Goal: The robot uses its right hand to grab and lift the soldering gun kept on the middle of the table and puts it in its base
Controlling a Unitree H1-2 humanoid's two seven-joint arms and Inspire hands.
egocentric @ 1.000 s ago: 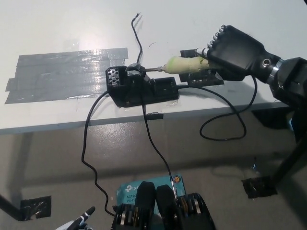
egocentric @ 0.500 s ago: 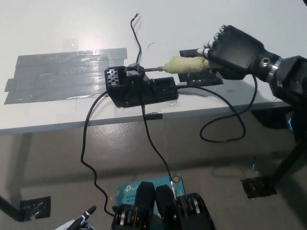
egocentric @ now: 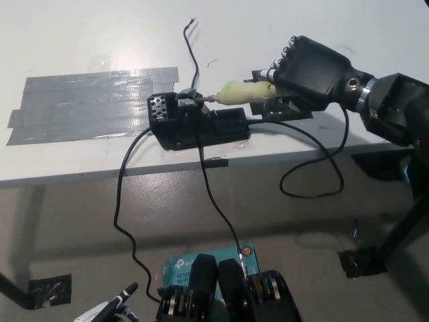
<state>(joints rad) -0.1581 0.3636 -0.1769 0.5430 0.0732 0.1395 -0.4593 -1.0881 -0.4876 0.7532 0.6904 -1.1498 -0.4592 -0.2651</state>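
The soldering gun (egocentric: pixel 242 91) has a pale yellow-green handle and a thin metal tip pointing left. My black right hand (egocentric: pixel 310 70) is shut on its handle, holding it well above the white table (egocentric: pixel 100 40). The tip reaches the holder at the top of the black base (egocentric: pixel 198 123), which sits near the table's front edge. A black cord trails from the gun over the edge. Only the fingertips of my white left hand (egocentric: pixel 110 310) show at the bottom left, low beside the floor.
Grey tape strips (egocentric: pixel 94 104) cover the table left of the base. Black cables (egocentric: pixel 315 168) loop off the front edge toward the floor. A small black taped mount (egocentric: pixel 285 111) lies under my right hand. A teal box (egocentric: pixel 194 265) sits on the floor below.
My right hand has carried the soldering gun to the left, so its tip now meets the base's holder. The left hand has barely shifted.
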